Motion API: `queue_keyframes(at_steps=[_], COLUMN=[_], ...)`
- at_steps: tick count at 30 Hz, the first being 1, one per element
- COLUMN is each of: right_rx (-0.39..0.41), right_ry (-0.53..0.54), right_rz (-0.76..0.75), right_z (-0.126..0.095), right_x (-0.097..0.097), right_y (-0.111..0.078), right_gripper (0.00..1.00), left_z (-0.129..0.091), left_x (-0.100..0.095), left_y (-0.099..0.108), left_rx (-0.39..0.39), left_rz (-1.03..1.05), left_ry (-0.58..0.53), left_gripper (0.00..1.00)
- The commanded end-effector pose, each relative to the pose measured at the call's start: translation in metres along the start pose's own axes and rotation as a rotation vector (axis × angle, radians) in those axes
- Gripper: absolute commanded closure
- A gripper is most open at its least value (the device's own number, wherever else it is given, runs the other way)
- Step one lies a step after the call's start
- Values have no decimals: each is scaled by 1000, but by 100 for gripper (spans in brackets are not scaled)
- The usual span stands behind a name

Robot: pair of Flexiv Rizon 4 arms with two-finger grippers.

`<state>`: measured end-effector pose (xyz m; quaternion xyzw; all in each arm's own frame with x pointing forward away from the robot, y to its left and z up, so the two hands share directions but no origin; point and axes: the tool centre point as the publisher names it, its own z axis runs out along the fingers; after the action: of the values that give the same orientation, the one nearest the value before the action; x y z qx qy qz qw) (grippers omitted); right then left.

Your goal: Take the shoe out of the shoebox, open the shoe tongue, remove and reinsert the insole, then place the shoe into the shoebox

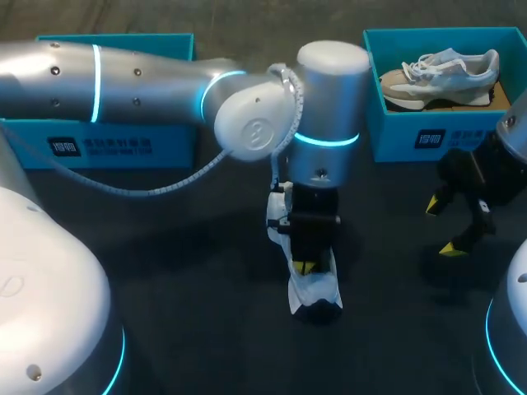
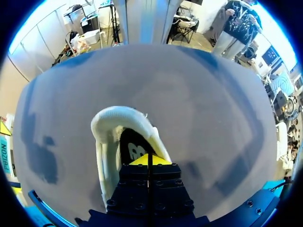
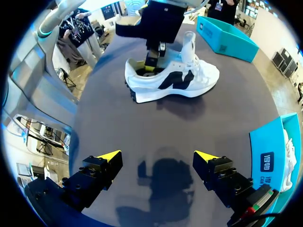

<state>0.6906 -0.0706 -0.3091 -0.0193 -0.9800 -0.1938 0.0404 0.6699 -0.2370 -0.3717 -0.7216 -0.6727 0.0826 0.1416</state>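
Note:
A white shoe (image 1: 313, 292) with a black side mark stands on the dark table, near the middle. My left gripper (image 1: 305, 267) comes in from the left and points down into the shoe's heel opening. In the left wrist view its yellow tips (image 2: 149, 160) are shut together, right over the black insole (image 2: 135, 147) inside the shoe (image 2: 106, 137). Whether they pinch the insole I cannot tell. The right wrist view shows the shoe (image 3: 189, 80) from the side with the left gripper (image 3: 150, 64) in it. My right gripper (image 1: 449, 224) (image 3: 158, 155) hangs open and empty over the table, well to the shoe's right.
A blue shoebox (image 1: 395, 136) at the back right holds a second pale shoe (image 1: 440, 70). Another blue box (image 1: 115, 140) lies at the back left, partly behind my left arm. Bare table lies between the shoe and my right gripper.

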Motion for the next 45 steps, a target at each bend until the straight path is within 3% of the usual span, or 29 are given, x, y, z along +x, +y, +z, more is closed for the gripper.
queue_keyframes(at_steps=[1, 15, 22, 26, 36, 39, 45], right_rx=[2, 2, 2, 2, 2, 2, 2], right_ry=[-2, -2, -2, -2, -2, -2, -2], right_rz=[1, 1, 1, 1, 1, 1, 1], right_z=[0, 0, 0, 0, 0, 0, 0], right_x=[1, 1, 1, 1, 1, 1, 1], right_y=[0, 0, 0, 0, 0, 0, 0], right_gripper=[0, 0, 0, 0, 0, 0, 0], left_z=[-9, 28, 33, 26, -16, -18, -4], left_x=[-3, -6, -4, -1, 1, -2, -9], left_y=[-2, 1, 6, 4, -2, -3, -4], left_rx=[2, 7, 9, 15, -37, 8, 22], left_rz=[9, -23, -33, -31, -21, -3, -11], left_ry=[36, 99, -44, -62, -104, -106, -42], left_gripper=[100, 100, 100, 100, 100, 100, 100])
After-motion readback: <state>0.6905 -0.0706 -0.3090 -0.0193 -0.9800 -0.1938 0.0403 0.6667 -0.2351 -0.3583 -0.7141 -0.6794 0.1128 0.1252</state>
